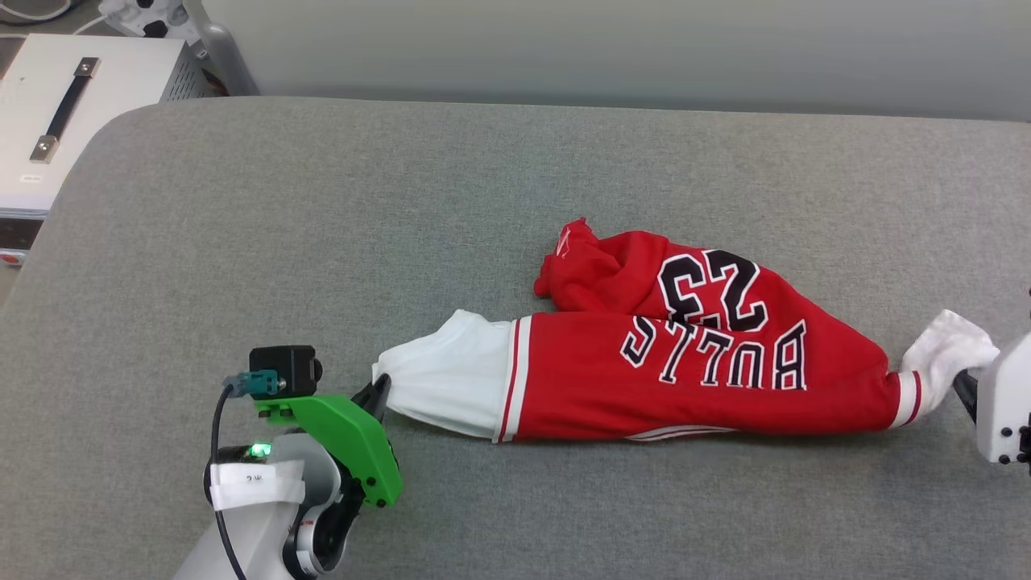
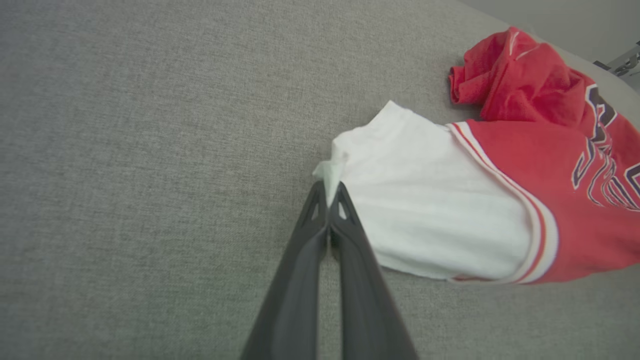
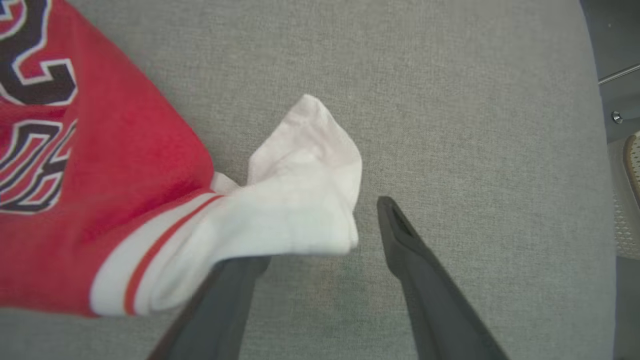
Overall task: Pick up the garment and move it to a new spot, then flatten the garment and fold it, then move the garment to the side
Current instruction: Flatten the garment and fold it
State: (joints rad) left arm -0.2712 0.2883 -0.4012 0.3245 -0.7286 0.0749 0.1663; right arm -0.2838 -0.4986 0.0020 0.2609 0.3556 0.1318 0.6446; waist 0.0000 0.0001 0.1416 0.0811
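Grey woven cloth covered the surface (image 1: pixel 322 201), and the garment (image 1: pixel 685 379) lay bunched on it between the two sets of fingers, its red body with the black lettering stretched from one white sleeve to the other. The left fingers (image 2: pixel 300 280) were pressed fully together on the hem of one white sleeve. A small fold of white cloth was pinched at their tips, and the rest of the sleeve spread away beyond them and to one side. The right fingers (image 3: pixel 425 280) stood wide apart and gripped nothing. The other white sleeve draped over the tip of one finger, while the second finger stood clear just beside the sleeve's edge, not touching it.
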